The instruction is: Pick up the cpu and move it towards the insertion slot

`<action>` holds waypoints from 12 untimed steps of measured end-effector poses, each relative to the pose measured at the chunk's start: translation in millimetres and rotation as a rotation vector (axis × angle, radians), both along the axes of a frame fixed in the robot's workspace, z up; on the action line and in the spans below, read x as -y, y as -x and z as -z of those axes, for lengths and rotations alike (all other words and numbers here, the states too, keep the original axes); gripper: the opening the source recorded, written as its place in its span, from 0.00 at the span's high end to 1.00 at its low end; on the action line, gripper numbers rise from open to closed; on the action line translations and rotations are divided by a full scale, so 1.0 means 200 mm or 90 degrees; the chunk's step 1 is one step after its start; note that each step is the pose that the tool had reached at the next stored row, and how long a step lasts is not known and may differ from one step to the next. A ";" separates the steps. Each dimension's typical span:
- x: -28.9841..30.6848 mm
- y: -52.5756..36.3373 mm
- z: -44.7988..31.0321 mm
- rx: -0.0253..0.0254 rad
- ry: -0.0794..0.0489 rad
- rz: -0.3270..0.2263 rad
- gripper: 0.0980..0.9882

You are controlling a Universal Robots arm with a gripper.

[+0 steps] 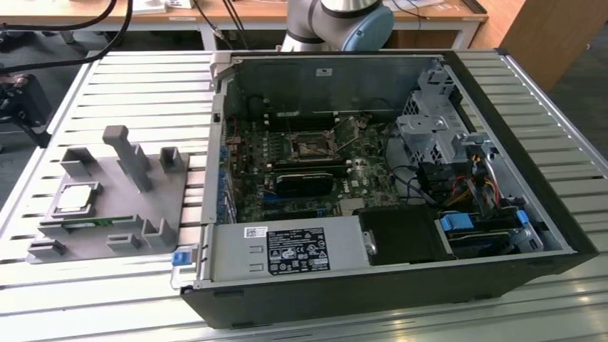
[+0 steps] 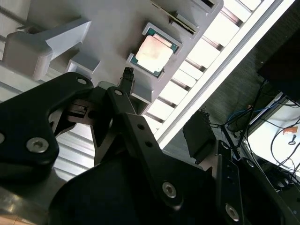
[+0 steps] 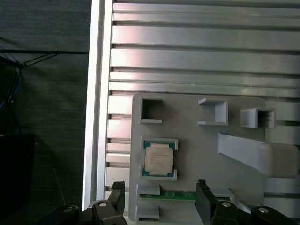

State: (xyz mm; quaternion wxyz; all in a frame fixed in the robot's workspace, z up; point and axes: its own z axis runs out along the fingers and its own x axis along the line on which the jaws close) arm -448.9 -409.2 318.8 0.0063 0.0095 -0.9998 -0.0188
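Pick step: cpu seated in grey holder; my end effector released, empty, nearby. Grasp needs centring over it.

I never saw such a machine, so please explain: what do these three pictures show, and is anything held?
It is one robot arm with a claw. One picture, from a camera off the arm, sees an open computer case on a slatted metal table. Two come from cameras at the wrist. The cpu lies in a grey holder beside the case. The claw is open near it and holds nothing. The insertion slot is inside the case.
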 end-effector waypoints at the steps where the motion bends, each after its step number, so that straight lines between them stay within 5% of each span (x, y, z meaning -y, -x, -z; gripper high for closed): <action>1: 0.000 0.000 0.006 -0.0001 0.000 0.000 0.32; 12: 0.001 0.000 0.067 -0.0068 0.000 0.000 0.32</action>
